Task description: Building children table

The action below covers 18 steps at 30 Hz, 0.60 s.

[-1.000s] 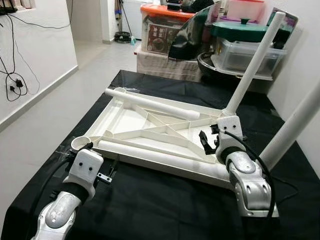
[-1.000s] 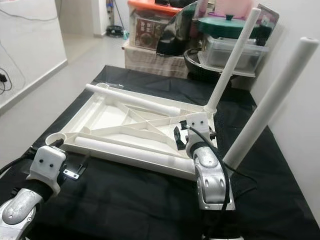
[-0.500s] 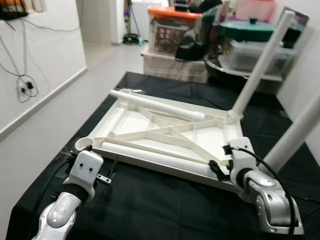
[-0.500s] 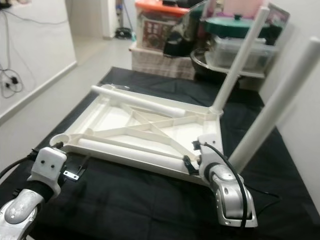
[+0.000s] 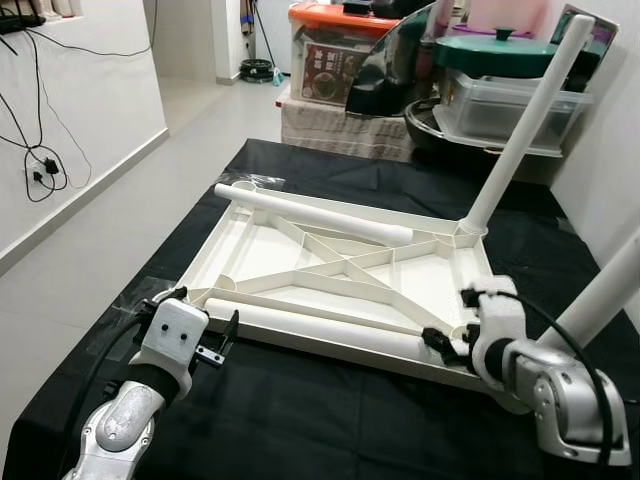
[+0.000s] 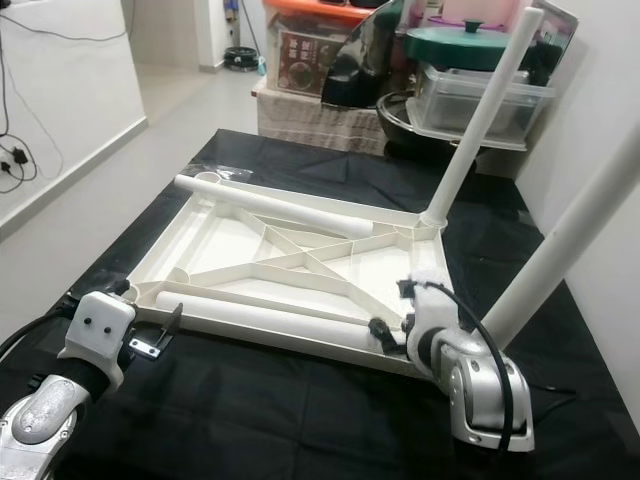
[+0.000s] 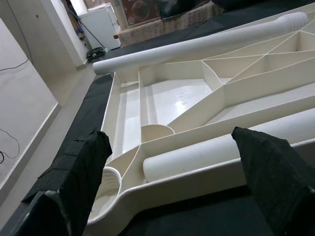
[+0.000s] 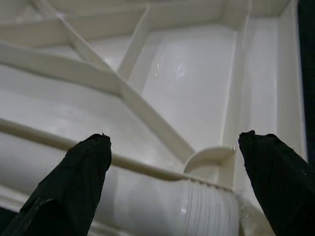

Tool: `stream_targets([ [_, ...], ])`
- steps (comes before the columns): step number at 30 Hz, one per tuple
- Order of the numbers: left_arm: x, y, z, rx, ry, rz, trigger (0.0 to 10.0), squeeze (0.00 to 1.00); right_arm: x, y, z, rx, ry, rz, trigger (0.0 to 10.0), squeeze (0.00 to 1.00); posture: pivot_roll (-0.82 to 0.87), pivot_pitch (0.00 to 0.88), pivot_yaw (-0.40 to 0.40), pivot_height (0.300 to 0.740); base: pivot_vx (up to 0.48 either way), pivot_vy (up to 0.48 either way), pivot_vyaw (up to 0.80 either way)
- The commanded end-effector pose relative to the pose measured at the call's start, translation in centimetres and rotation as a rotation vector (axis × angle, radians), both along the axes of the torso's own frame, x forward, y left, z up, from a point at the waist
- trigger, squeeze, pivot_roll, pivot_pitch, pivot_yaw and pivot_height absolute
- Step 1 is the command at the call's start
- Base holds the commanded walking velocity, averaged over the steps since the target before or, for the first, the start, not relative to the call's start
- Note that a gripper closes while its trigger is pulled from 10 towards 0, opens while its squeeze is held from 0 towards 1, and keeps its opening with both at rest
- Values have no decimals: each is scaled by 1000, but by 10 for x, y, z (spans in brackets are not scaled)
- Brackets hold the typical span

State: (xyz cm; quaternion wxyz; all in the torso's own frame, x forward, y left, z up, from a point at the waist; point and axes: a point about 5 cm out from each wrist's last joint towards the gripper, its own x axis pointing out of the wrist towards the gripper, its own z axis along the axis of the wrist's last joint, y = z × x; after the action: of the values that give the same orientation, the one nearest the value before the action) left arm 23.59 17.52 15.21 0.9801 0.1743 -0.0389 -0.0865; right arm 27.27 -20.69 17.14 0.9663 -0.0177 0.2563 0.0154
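**Right arm lowered to near corner of upturned tabletop; two legs fitted, two loose**

Change since a second ago: the right gripper (image 5: 447,343) was raised over the inner ribs near the far-right corner; it now sits low at the near-right corner of the tabletop (image 5: 270,247), jaws spread wide and holding nothing, one finger on each side of the ribbed end of the near loose leg (image 5: 330,328). The left gripper (image 5: 222,335) has kept its station at the near-left corner, jaws likewise apart and empty, pointing across the corner socket (image 7: 110,182). The head camera has shifted slightly.

Surroundings, largest first: black-covered worktop (image 5: 330,420) carrying the white tabletop, which lies underside up with its diagonal ribs showing. Beyond the far edge stands a clutter of storage: an orange-lidded bin (image 5: 335,50), a clear tub (image 5: 505,105) under a green lid (image 5: 490,50). White wall on the left with dangling cables (image 5: 35,150).

Count:
- Legs, four. Two stand in the right-hand sockets: the far upright leg (image 5: 525,120) and the near upright leg (image 5: 610,290), which rises just behind the right arm.
- Two lie loose inside the tabletop: the far loose leg (image 5: 315,215) along the far rim, the other along the near rim.
- Grippers, two.
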Motion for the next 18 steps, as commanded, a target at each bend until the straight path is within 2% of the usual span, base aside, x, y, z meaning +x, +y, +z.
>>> stream_targets([
  [1,0,0,-3,16,8,4,10000,0,-4,5,0,-9,9,-9,10000,0,-61,0,-97,740,0,0,0],
  [5,-1,0,-5,20,16,8,10000,0,-17,11,-7,-36,73,4,10000,0,-68,0,-95,740,0,0,0],
  [9,0,2,-6,23,19,10,10000,0,-21,5,-10,-69,112,-23,10000,0,-78,0,-92,740,0,0,0],
  [13,2,1,-6,24,17,10,10000,0,-18,-3,-6,-137,72,-77,10000,0,-78,0,-92,740,0,0,0],
  [18,2,-1,-5,23,13,10,10000,0,-18,-3,-7,-155,66,-117,10000,0,-71,0,-100,740,0,0,0],
])
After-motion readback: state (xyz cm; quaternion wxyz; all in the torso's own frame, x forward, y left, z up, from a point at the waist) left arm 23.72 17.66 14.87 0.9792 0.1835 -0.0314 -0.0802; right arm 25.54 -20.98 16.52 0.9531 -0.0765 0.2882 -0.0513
